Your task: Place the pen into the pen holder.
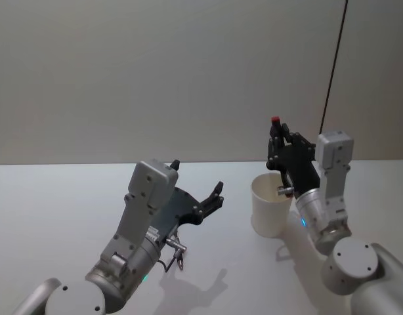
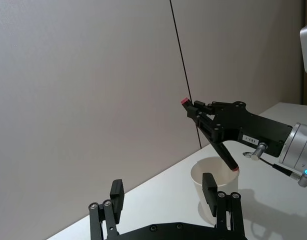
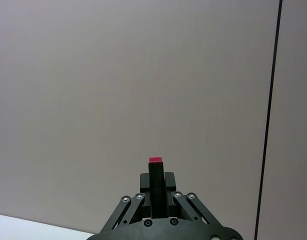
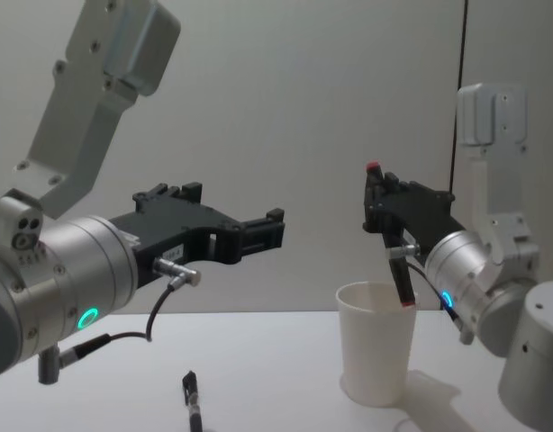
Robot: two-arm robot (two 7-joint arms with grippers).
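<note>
My right gripper (image 4: pixel 377 193) is shut on a black pen (image 4: pixel 401 274) with red ends, held steeply tilted above the pen holder (image 4: pixel 376 342), a white paper cup on the table. The pen's lower red tip sits about level with the cup's rim, over its opening, as the left wrist view shows at the pen (image 2: pixel 224 152) and cup (image 2: pixel 206 172). The pen's upper red end (image 1: pixel 275 121) pokes out above the right gripper (image 1: pixel 277 141). Left of the cup (image 1: pixel 270 210), my left gripper (image 1: pixel 198 178) hovers open and empty above the table.
A second dark pen (image 4: pixel 194 400) lies on the white table (image 4: pixel 276 378) below the left arm. A thin black line (image 1: pixel 333 72) runs down the pale wall behind the cup.
</note>
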